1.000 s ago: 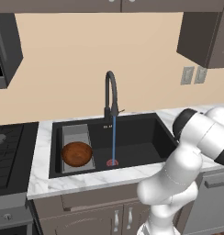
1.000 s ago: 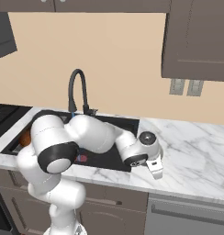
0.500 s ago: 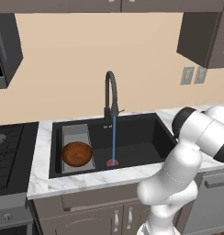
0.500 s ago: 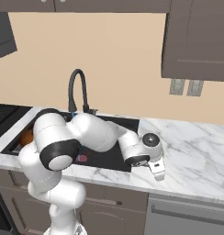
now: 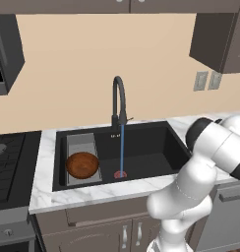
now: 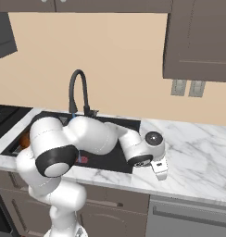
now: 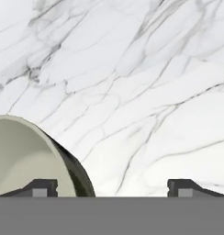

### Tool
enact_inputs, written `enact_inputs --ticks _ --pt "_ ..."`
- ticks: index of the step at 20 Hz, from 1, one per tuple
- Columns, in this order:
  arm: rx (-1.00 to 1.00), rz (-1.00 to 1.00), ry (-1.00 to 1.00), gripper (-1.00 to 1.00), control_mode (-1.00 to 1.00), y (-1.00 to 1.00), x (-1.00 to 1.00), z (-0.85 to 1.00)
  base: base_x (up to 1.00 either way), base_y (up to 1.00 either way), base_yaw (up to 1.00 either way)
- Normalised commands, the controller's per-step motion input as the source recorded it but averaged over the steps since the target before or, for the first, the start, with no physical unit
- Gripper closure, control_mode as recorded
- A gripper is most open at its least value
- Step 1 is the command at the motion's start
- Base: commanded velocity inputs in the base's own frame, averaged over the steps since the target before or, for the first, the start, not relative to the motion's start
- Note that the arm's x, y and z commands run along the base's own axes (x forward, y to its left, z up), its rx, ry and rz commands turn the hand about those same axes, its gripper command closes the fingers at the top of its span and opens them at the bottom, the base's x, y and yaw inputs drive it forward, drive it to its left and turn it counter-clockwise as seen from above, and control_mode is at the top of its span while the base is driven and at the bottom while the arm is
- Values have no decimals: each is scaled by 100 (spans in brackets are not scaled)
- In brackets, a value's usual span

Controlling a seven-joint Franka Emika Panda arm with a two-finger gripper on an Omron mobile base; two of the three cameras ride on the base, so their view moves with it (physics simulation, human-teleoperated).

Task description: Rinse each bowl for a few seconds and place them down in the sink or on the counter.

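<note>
Hand view: rounded pale cream-grey bowl (image 7: pixel 22 156) on veined white marble counter (image 7: pixel 146 82).

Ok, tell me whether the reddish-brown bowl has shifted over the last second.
No. The reddish-brown bowl sits on the same spot of the grey ribbed tray, left of the faucet, as before.

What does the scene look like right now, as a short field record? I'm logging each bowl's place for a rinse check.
brown bowl: in the sink, on the grey tray insert at the left end
pale bowl: on the counter, right of the sink, by the gripper's fingertip
faucet: running, stream falling to the red drain
gripper: open, low over the counter, holding nothing
</note>
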Motion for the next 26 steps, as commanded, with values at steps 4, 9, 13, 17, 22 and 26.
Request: enact_inputs --ticks 4,9,13,17,22,26 --pt "2 -1 0 -100 -100 0 0 30 0 0 0" --pt "2 -1 0 -100 -100 0 0 26 0 0 0" --pt "4 -1 0 -100 -100 0 0 23 0 0 0" --pt "7 0 0 -100 -100 0 -1 17 0 0 0" --pt "7 0 -2 -100 -100 0 -1 16 0 0 0" --pt "8 0 -4 -100 -100 0 -5 24 0 0 0"
